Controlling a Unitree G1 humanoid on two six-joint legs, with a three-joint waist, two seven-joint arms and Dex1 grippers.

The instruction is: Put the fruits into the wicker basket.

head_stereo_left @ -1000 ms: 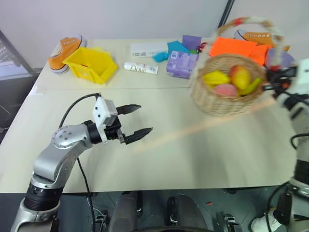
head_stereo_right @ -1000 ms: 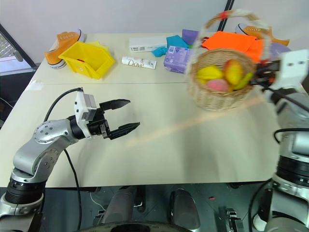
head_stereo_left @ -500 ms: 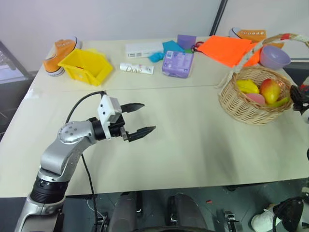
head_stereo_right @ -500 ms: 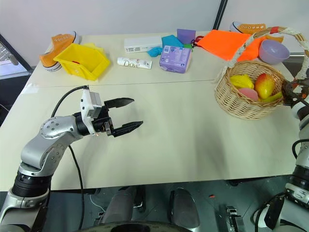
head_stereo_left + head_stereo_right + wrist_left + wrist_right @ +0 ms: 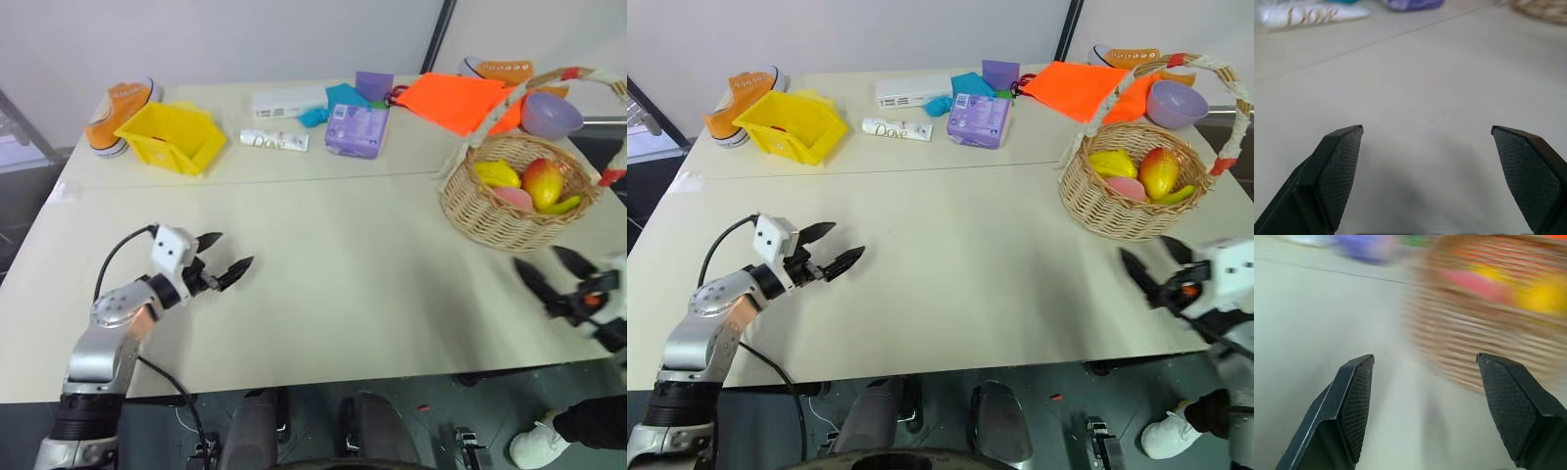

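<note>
The wicker basket (image 5: pixel 490 217) stands on the table at the right, its white-and-red handle (image 5: pixel 1229 147) arched over it. Inside lie the pink peach (image 5: pixel 510 199) and the yellow-to-red mango (image 5: pixel 544 181), along with other yellow fruits (image 5: pixel 495 173). My right gripper (image 5: pixel 536 257) is open and empty, hovering just in front of the basket near the table's front edge; in the right wrist view its fingers (image 5: pixel 1354 404) frame the blurred basket (image 5: pixel 1474 357). Over bare table at the left, my left gripper (image 5: pixel 233 250) is open and empty, its pads (image 5: pixel 1342 171) spread wide.
Along the back of the table are an orange sneaker (image 5: pixel 122 106), a yellow bin (image 5: pixel 174 134), a Dove tube (image 5: pixel 274 141), a white box (image 5: pixel 287 100), a purple box (image 5: pixel 357 129), an orange cloth (image 5: pixel 460 98) and a purple bowl (image 5: pixel 551 114). Bare tabletop (image 5: pixel 372 255) spans the middle.
The basket, swinging in the air on my right gripper a second ago, now rests on the table. My right gripper has let go, opened and drawn back and down. My left gripper sank leftward.
</note>
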